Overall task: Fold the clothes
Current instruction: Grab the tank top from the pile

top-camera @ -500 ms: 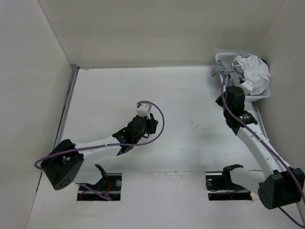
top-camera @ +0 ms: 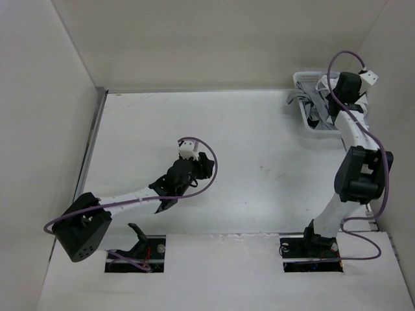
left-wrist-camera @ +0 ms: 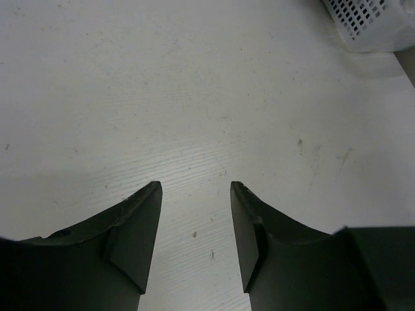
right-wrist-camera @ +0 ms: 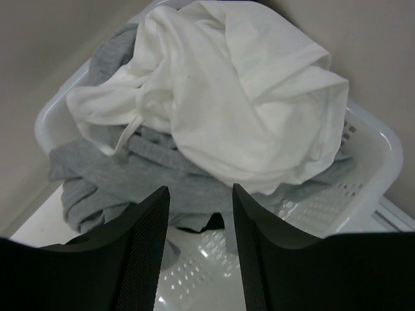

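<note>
The clothes (right-wrist-camera: 240, 97), a crumpled white garment, lie heaped on grey fabric (right-wrist-camera: 110, 175) inside the white slatted basket (right-wrist-camera: 382, 162). My right gripper (right-wrist-camera: 200, 189) hangs open just above the basket's near part, with nothing between its fingers and the garment just beyond the tips. In the top view the raised right arm covers the white garment. My left gripper (left-wrist-camera: 194, 184) is open over bare table at mid-left, holding nothing. From above, the left gripper (top-camera: 206, 162) is far from the basket (top-camera: 305, 81).
The basket stands in the far right corner against the walls, and its corner (left-wrist-camera: 369, 23) shows at the upper right of the left wrist view. White walls enclose the table (top-camera: 259, 142) on three sides. Two arm cradles (top-camera: 137, 238) sit at the near edge.
The right arm has swung upright and its gripper now sits over the basket, hiding the white garment from above. The left arm has shifted slightly left.
</note>
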Motion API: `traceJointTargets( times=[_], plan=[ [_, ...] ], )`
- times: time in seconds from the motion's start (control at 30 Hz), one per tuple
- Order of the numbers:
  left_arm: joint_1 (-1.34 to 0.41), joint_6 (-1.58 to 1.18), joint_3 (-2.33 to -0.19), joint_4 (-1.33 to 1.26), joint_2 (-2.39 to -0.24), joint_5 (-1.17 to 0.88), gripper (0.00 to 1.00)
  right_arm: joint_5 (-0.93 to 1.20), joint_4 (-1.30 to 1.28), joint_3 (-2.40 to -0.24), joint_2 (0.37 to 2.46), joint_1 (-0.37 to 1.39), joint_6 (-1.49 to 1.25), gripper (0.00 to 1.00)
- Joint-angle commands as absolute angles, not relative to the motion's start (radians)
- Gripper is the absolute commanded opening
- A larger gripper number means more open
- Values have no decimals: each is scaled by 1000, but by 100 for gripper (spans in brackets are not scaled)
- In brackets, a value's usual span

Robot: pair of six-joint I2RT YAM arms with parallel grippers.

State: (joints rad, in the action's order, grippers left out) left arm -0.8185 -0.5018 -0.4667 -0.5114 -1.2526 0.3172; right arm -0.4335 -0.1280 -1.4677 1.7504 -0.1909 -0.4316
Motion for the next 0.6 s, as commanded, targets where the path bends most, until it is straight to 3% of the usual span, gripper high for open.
traceJointTargets(
  times=[0.0,0.57],
  plan=[
    [-812,-520,-454,-595,-1256,310,46,-407,-132,-1594,1830,-214,-374,49],
    [-811,-537,-463,-646,-1327,278,46,-209,-98,-1778,2036,-274,-385,48]
  ],
)
